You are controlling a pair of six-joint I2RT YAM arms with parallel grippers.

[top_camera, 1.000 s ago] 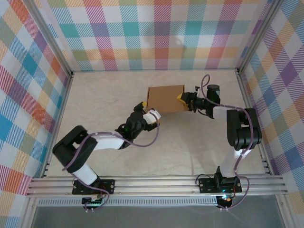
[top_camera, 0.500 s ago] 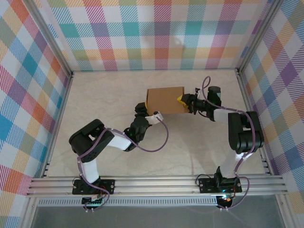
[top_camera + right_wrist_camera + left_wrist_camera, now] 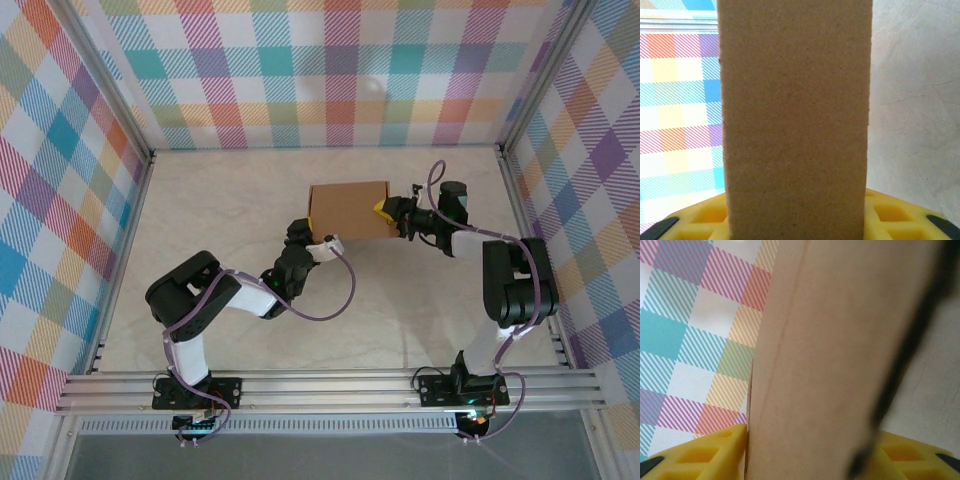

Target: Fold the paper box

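While right pincer [image 3: 392, 216] grips paper box [image 3: 348, 208], left pincer [image 3: 312, 238] now straddles corner

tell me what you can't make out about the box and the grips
- Top external: the paper box hides its own underside; the left gripper at its corner is too small to judge contact.
- Left wrist: the box is blurred, its right edge a dark smear, so the pinch is unclear.
- Right wrist: the box covers the grip; the yellow fingers are cut off by the bottom edge.
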